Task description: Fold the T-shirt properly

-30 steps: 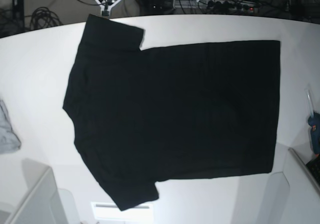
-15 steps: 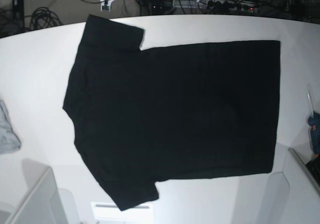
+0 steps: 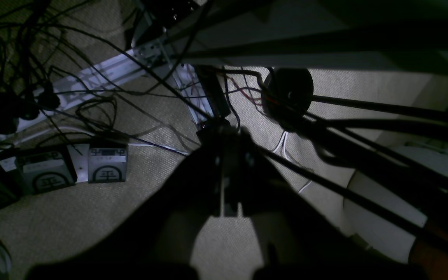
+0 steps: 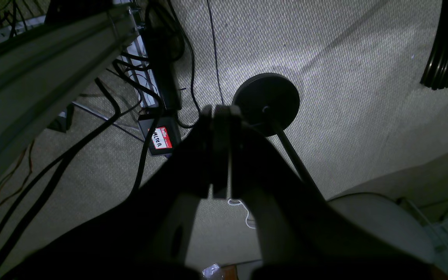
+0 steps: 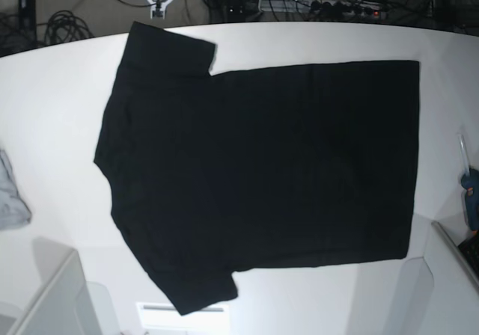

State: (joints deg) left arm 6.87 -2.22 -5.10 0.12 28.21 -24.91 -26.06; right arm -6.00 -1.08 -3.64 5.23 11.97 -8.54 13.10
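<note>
The black T-shirt (image 5: 262, 163) lies spread flat on the white table (image 5: 52, 111) in the base view, collar to the left, hem to the right, one sleeve at the far edge and one at the near edge. Both grippers show at the top edge of the base view. In the left wrist view my left gripper (image 3: 224, 136) hangs past the table's edge over the carpet, jaws together with nothing between them. In the right wrist view my right gripper (image 4: 222, 116) likewise points at the floor, shut and empty. My right gripper is close to the T-shirt's far sleeve.
A small grey cloth (image 5: 11, 193) lies at the table's left edge. A blue-handled tool (image 5: 470, 193) sits at the right edge. Pale arm bases (image 5: 52, 297) stand at the near corners. Cables (image 3: 91, 112), boxes (image 3: 107, 165) and a round black stand foot (image 4: 266, 101) lie on the carpet.
</note>
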